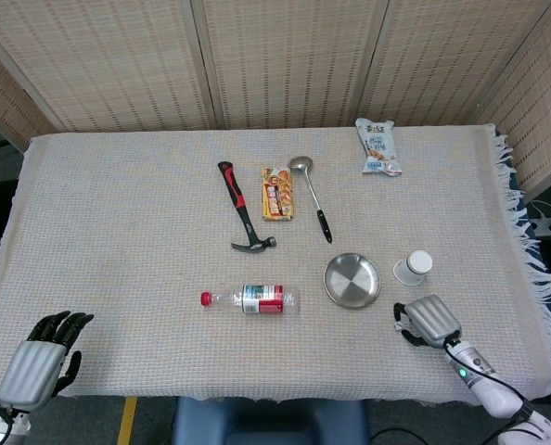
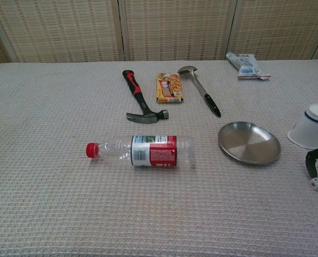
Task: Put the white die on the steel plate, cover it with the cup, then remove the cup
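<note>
A coarse, matt woven cloth (image 2: 52,176) covers the table. The steel plate (image 2: 249,142) is smooth, dull-shiny metal. The bottle (image 2: 143,151) is clear glossy plastic with a red cap. The hammer (image 2: 140,103) has a dark metal head and a red-and-black grip. The ladle (image 2: 198,89) has a shiny metal bowl. The cup (image 2: 312,126) looks like smooth white paper.

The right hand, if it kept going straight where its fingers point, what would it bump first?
Probably the white die, right at the fingertips of the right hand. Further along that line lies the steel plate, though depth is hard to judge.
</note>
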You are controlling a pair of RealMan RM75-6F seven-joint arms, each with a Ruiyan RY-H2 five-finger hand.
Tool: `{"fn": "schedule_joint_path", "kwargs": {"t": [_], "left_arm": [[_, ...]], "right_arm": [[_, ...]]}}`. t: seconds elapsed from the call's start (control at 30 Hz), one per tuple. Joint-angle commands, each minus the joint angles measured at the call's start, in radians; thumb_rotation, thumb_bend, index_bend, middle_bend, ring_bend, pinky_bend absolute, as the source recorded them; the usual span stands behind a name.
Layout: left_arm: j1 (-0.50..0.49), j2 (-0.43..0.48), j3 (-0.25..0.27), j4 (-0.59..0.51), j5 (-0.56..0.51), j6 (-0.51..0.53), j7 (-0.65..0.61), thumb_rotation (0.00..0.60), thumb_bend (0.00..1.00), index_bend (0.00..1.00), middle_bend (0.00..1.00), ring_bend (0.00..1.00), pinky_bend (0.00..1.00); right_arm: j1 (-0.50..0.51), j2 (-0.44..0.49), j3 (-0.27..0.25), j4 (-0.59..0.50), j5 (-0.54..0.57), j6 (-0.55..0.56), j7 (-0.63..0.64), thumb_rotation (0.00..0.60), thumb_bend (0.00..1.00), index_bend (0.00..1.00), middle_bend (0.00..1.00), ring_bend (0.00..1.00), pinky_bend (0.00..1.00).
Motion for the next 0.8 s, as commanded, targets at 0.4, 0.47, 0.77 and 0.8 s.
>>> {"fn": "schedule_joint_path", "kwargs": {"t": [0.4,0.47,0.77,0.8], "left_arm": [[0.000,-0.001,0.000,0.001,0.001,0.000,0.002,0.600,0.58,0.16,0.17,0.13,0.18],[0.000,-0.001,0.001,0.001,0.001,-0.002,0.003,0.600,0.58,0.16,0.17,0.13,0.18],[0.000,-0.001,0.001,0.000,0.001,-0.002,0.005,0.600,0.58,0.16,0.17,0.13,0.18],[0.000,-0.001,0.001,0.001,0.000,-0.002,0.004,0.600,0.58,0.16,0.17,0.13,0.18]], "right_arm": [[0.002,-0.004,0.011,0.013,-0.039,0.066,0.072,0.600,0.36,0.60,0.98,0.87,1.00],[0.005,-0.006,0.023,0.011,-0.043,0.086,0.086,0.600,0.36,0.60,0.98,0.87,1.00],[0.071,-0.075,0.124,0.075,0.012,0.071,0.120,0.600,0.36,0.60,0.98,0.87,1.00],[0.078,-0.086,0.130,0.090,0.018,0.062,0.124,0.600,0.36,0.60,0.98,0.87,1.00]]}}
